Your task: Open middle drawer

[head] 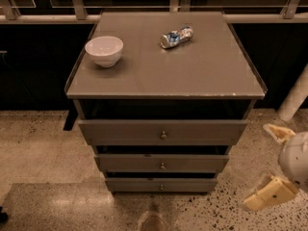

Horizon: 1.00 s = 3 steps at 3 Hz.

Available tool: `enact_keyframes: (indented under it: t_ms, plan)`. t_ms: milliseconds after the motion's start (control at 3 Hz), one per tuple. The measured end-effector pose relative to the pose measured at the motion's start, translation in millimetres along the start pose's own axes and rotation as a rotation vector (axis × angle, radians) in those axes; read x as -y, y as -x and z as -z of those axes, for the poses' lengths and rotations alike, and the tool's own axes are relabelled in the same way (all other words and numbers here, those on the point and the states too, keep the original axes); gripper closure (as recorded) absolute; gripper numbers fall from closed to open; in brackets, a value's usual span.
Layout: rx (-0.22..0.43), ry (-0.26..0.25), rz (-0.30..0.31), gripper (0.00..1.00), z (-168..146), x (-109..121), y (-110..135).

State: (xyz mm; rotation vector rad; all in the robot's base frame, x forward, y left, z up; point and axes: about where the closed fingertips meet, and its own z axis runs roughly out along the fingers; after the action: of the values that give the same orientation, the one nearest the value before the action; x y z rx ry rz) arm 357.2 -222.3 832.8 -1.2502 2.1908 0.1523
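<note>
The middle drawer (144, 162) is a grey flat front with a small round metal knob (162, 166). It sits between a wider, taller drawer (120, 131) above and a narrower, slimmer drawer (134, 184) below. All three fronts stand slightly out, stepped under the cabinet top. My gripper (272, 165) is at the right edge of the view, low and to the right of the cabinet, well apart from the drawers. Its two cream fingers (269, 194) are spread wide and hold nothing.
On the cabinet top (202, 66) stand a white bowl (104, 50) at the left and a crushed blue-silver can (176, 36) at the back. A dark railing and wall run behind. Speckled floor (38, 148) surrounds the cabinet. A white post (294, 100) stands at the right.
</note>
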Motion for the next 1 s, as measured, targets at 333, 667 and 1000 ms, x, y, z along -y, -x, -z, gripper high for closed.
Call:
enact_keyframes:
  t_ms: [333, 667, 1000]
  plan:
    - [0.001, -0.031, -0.18, 0.0, -43.8, -19.0, -58.4]
    - [-0.011, -0.051, -0.272, 0.0, -96.5, -28.6, -98.9]
    - [0.018, -0.083, -0.315, 0.0, -145.0, -19.5, -111.3]
